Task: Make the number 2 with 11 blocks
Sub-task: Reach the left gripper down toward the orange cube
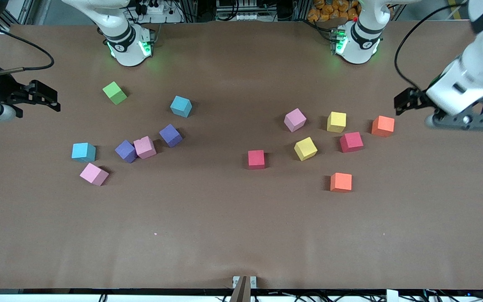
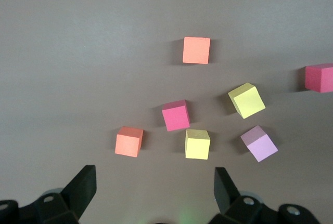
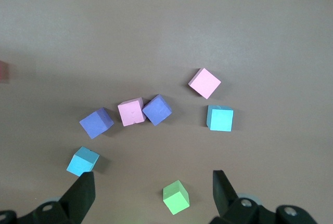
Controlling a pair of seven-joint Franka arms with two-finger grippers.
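Wide-fingered: left gripper [image 1: 409,102] moving, right gripper [image 1: 40,97] waiting, at table ends | small matte foam cubes [image 1: 305,148] lie scattered, unformed | risk: touching pink-purple pair [image 1: 144,147] is nudged; lime-green cube [image 1: 115,92] is mistaken.

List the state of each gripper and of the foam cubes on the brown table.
Left gripper: open, empty, over the brown table's left-arm end.
Right gripper: open, empty, over its right-arm end.
Pink foam cube: flat, touching a purple foam cube.
Other foam cubes: scattered singly, none stacked.
Number 2: not begun.
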